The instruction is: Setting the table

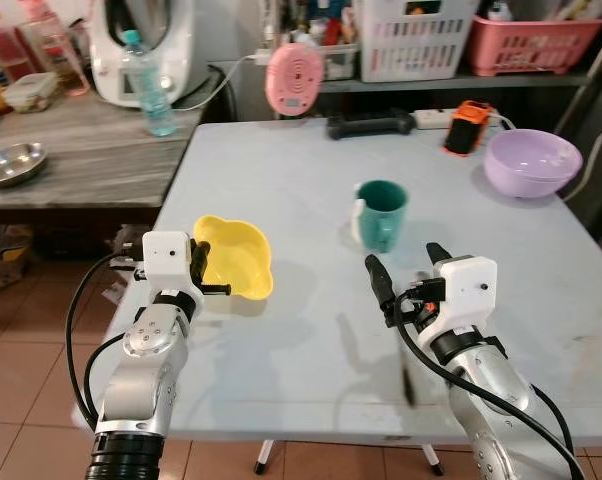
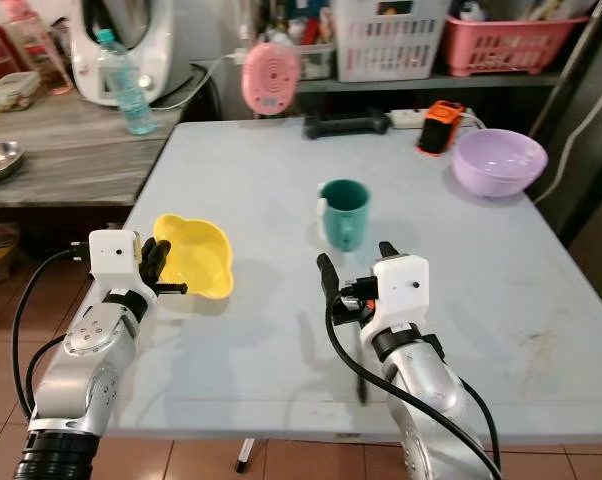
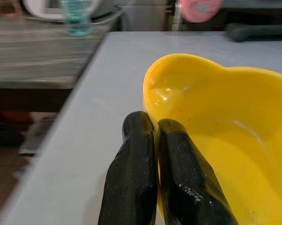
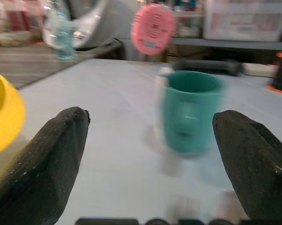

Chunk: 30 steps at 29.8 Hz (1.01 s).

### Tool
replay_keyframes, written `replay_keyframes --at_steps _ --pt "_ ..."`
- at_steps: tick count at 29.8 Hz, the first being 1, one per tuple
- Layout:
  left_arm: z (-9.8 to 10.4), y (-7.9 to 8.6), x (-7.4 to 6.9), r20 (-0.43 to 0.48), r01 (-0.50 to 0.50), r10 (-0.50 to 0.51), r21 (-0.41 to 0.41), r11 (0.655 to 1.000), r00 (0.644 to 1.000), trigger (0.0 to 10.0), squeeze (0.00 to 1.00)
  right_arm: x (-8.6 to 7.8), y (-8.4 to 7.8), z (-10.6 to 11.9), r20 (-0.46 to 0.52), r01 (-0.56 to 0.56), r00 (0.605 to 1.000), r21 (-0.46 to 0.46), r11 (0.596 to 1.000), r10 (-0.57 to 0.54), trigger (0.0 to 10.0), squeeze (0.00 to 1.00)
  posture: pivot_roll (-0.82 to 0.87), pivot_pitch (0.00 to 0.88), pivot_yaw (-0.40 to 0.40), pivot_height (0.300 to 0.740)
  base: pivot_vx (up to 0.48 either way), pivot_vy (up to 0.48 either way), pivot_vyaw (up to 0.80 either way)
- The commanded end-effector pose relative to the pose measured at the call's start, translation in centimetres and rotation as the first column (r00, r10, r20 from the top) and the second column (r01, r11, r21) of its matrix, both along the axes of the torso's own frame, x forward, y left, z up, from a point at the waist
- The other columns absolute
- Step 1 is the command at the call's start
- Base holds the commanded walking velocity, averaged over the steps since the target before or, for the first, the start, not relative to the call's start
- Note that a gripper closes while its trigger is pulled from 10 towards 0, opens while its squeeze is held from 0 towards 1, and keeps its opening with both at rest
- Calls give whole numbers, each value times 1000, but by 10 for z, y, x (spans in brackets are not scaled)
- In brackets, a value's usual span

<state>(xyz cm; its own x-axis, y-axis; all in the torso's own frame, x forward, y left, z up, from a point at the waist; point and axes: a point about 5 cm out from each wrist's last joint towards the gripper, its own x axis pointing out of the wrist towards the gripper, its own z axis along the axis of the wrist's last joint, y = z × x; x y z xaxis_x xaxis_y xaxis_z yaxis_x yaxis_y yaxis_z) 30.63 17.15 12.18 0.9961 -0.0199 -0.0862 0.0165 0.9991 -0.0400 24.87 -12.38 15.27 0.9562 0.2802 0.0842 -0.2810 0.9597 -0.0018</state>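
Worktop (image 1: 311,350), pale grey, carrying the items you have to set out.

Item 1: left tool (image 1: 209,272), one. Its two fingers (image 3: 131,178) are pressed together over the near rim of the yellow bowl (image 1: 236,258), pinching the wall between them. That bowl sits near the worktop's left edge, on the robot's left.

Item 2: right tool (image 1: 409,268), one. Fingers spread wide, nothing between them; it hovers low over the worktop.

Item 3: green mug (image 1: 381,214), one, upright, mouth up, with a pale patch, perhaps its handle, on the side facing the robot's left. It stands straight ahead of the right tool, near but apart, and in the right wrist view it sits between the two spread fingers, closer to one of them. Your right arm is plainly the nearer one. A short forward reach, judged from this, would bring the fingers to either side of the mug's body.

Item 4: lilac bowl (image 1: 532,162), one, at the far right of the worktop, well apart from both tools.

Count of tableware: two bowls, one mug, one fork, one spoon.

Other goods at the far edge: pink round device (image 1: 294,78), one; orange-and-black gadget (image 1: 467,127), one; black bar-shaped object (image 1: 371,125), one. A water bottle (image 1: 156,85) stands on the neighbouring wooden counter (image 1: 71,160).
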Motion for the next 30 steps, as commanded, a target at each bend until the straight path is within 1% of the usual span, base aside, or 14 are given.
replay_keyframes --at_steps 1,8,21,24,25,30 --pt "2 -1 1 3 1 -1 6 1000 1000 10000 0 0 -3 2 12 20 1000 -10 1000 -20 10000 0 -67 35 99 740 0 379 0" --pt "3 0 2 2 10 -10 20 1000 1000 10000 0 0 -9 0 13 46 999 -16 999 -46 10000 0 -61 30 105 740 0 419 0" --pt "2 2 5 2 12 -12 58 998 1000 10000 0 1 -6 0 28 45 999 -13 999 -45 10000 0 -50 12 117 740 0 471 0" --pt "1 2 4 2 16 -16 65 998 1000 10000 0 0 -5 0 30 43 999 -13 999 -42 10000 0 -50 8 115 740 0 480 0" --pt "-2 1 2 -4 25 -25 66 998 1000 10000 0 0 -3 0 32 36 999 -12 999 -36 10000 0 -49 3 114 740 0 480 0" --pt "-3 2 2 -4 18 -18 67 998 1000 10000 0 3 -3 1 39 37 999 -12 999 -37 10000 0 -44 0 113 740 0 480 0"
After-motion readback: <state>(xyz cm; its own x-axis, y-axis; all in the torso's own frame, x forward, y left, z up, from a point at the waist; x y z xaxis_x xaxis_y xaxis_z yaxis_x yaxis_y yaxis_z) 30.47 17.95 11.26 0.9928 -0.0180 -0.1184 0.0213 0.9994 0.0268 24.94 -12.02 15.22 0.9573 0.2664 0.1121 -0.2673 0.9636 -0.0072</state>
